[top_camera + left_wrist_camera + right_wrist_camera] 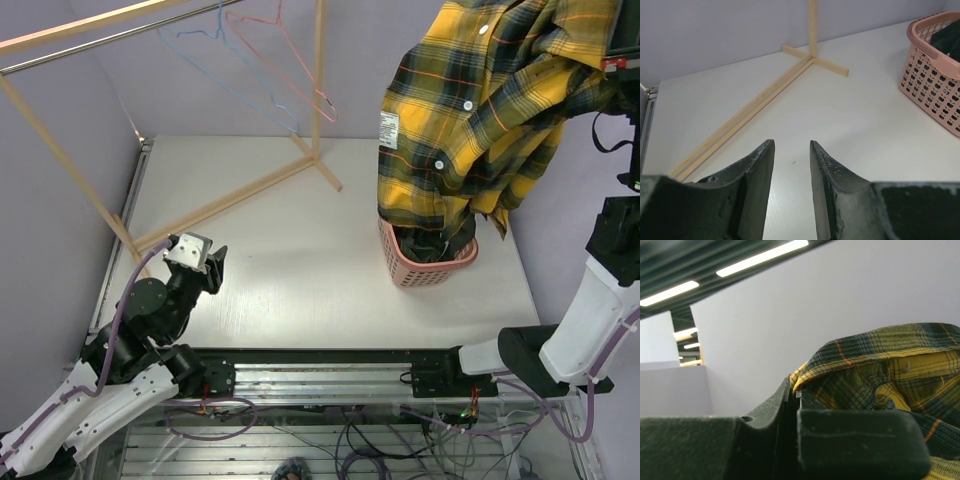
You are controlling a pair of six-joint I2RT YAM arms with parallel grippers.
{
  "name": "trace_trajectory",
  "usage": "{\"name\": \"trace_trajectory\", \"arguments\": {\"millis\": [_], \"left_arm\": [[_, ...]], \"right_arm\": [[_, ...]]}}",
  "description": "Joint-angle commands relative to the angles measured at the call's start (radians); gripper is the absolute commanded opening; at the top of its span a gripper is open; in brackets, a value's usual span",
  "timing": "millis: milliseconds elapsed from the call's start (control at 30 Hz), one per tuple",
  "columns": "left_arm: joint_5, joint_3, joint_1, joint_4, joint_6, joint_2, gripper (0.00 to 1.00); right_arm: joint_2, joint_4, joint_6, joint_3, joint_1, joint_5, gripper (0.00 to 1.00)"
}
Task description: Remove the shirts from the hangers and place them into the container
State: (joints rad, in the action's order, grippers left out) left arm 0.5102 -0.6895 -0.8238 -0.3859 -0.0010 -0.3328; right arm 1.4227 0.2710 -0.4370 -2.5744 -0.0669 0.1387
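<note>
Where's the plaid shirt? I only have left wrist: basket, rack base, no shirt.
Observer: Up in the air. The right gripper is shut on the plaid shirt, high above the basket.
Operator: In the basket?
Observer: Mostly not. Its lower end hangs at the rim; whether it dips inside I can't tell.
Operator: Hangers?
Observer: Both bare on the rail: pink hanger and blue hanger.

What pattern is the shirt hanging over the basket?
The shirt is yellow-and-black plaid, clearest in the top external view.
</note>
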Motion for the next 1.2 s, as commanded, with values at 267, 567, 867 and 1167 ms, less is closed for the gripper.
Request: {"name": "trace_trajectory", "arguments": {"millis": [267, 567, 867, 1167], "left_arm": [[-0.007, -0.002, 0.008, 0.015, -0.016, 0.03, 0.45], [-0.002, 0.002, 0.009, 0.019, -0.011, 0.044, 0.46], [0.005, 0.001, 0.008, 0.016, -0.013, 0.046, 0.46], [0.02, 0.005, 0.009, 0.022, -0.006, 0.045, 0.46]], "right_arm": [[-0.047, -0.244, -0.099, -0.032, 0.005, 0.062, 0.0], [-0.024, -0.298, -0.154, -0.032, 0.007, 0.091, 0.0], [0.063, -0.32, -0.166, -0.034, 0.006, 0.1, 0.0], [0.17, -0.349, -0.2, -0.001, 0.007, 0.147, 0.0]]}}
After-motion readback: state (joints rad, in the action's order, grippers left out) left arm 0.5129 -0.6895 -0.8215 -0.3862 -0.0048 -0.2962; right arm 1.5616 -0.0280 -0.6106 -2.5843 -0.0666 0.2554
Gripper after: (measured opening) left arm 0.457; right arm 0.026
